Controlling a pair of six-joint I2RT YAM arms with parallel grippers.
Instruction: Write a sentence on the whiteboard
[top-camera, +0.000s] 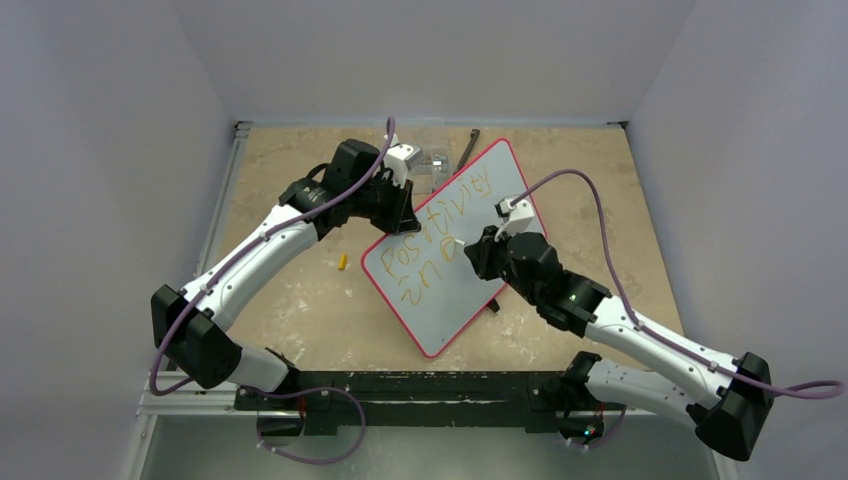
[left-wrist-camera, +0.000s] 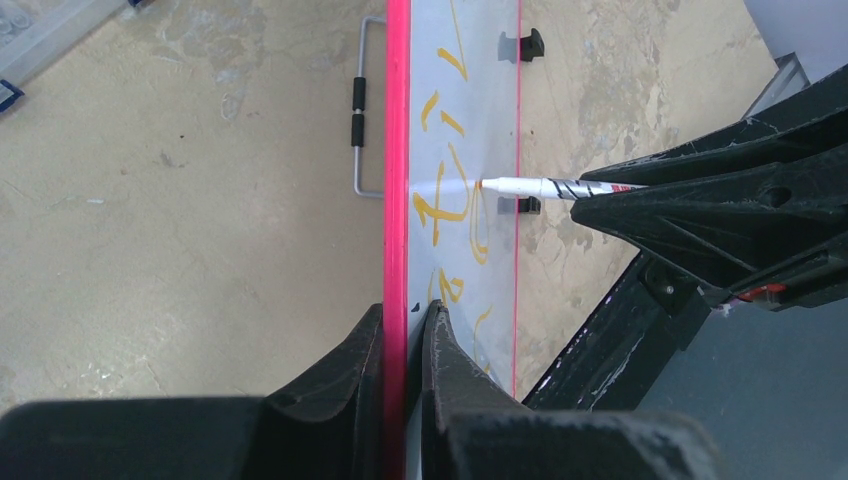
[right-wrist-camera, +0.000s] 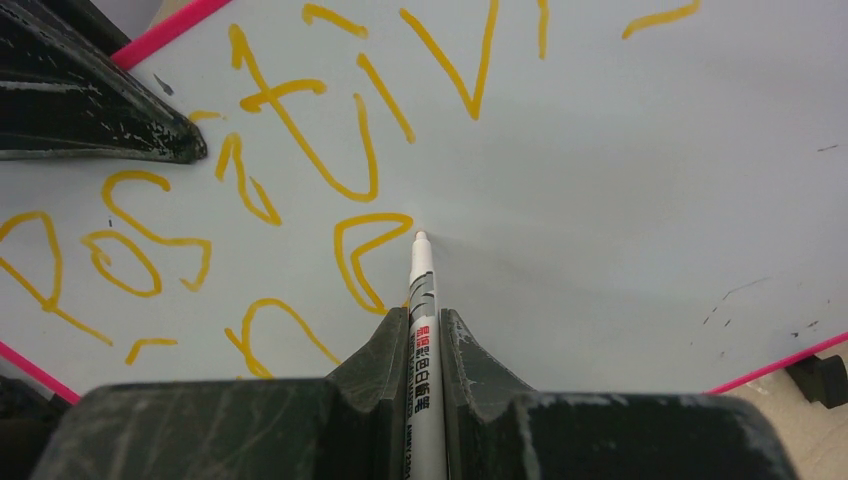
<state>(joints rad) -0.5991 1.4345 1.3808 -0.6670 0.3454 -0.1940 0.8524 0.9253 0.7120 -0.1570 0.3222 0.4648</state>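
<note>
The whiteboard (top-camera: 480, 205) has a red-pink frame and lies tilted across the table. The sentence (top-camera: 440, 230) is orange-yellow lettering that reads "Positivity" with "in" and a partly drawn letter below it. My left gripper (top-camera: 403, 205) is shut on the whiteboard's left frame edge (left-wrist-camera: 396, 200). My right gripper (top-camera: 478, 250) is shut on a white marker (right-wrist-camera: 422, 330), whose tip touches the board at the end of the newest stroke (right-wrist-camera: 365, 250). The marker also shows in the left wrist view (left-wrist-camera: 530, 187). The left fingertip shows at the top left of the right wrist view (right-wrist-camera: 150, 135).
A small yellow cap (top-camera: 341, 262) lies on the table left of the board. A clear plastic container (top-camera: 432, 162) and a dark strap (top-camera: 472, 142) lie at the back. A grey wire handle (left-wrist-camera: 362, 100) lies beside the board. Two black feet (left-wrist-camera: 530, 45) stick out from the board's right edge.
</note>
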